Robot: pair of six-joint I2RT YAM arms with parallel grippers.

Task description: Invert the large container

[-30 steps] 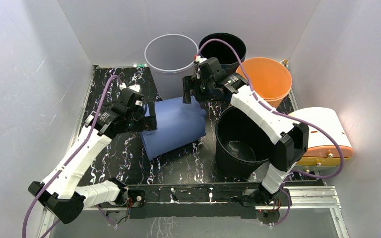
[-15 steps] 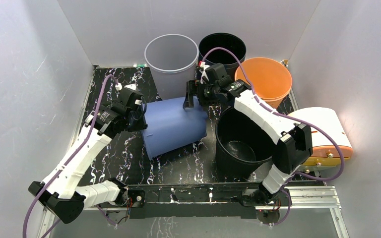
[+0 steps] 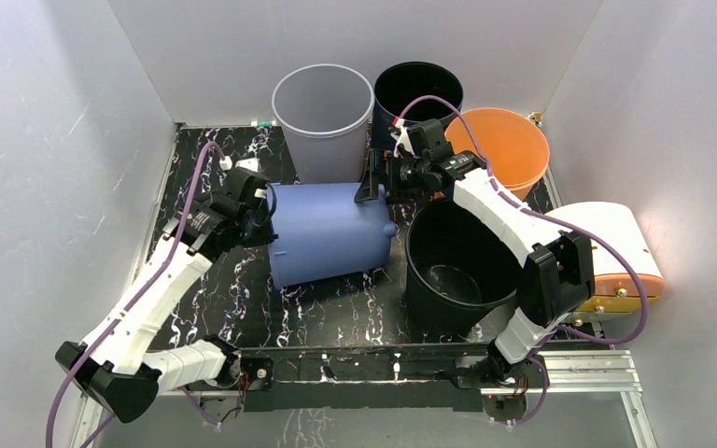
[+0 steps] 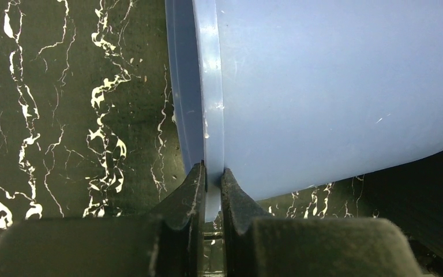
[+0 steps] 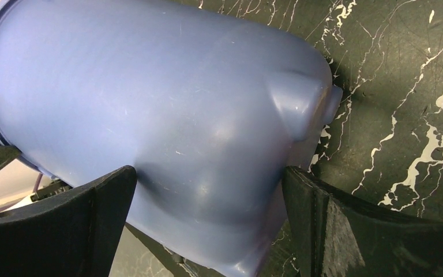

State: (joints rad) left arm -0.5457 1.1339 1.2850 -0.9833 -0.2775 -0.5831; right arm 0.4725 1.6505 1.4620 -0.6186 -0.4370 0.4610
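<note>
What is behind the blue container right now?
A grey bucket stands upright just behind the blue container, with a black bucket to its right. Its foot is covered by the blue side, so contact cannot be told.

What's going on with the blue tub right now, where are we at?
The blue container lies on its side, not yet upside down. The left arm has its jaws shut on the container's rim. The right arm has its jaws wide open, straddling the container's base end.
</note>
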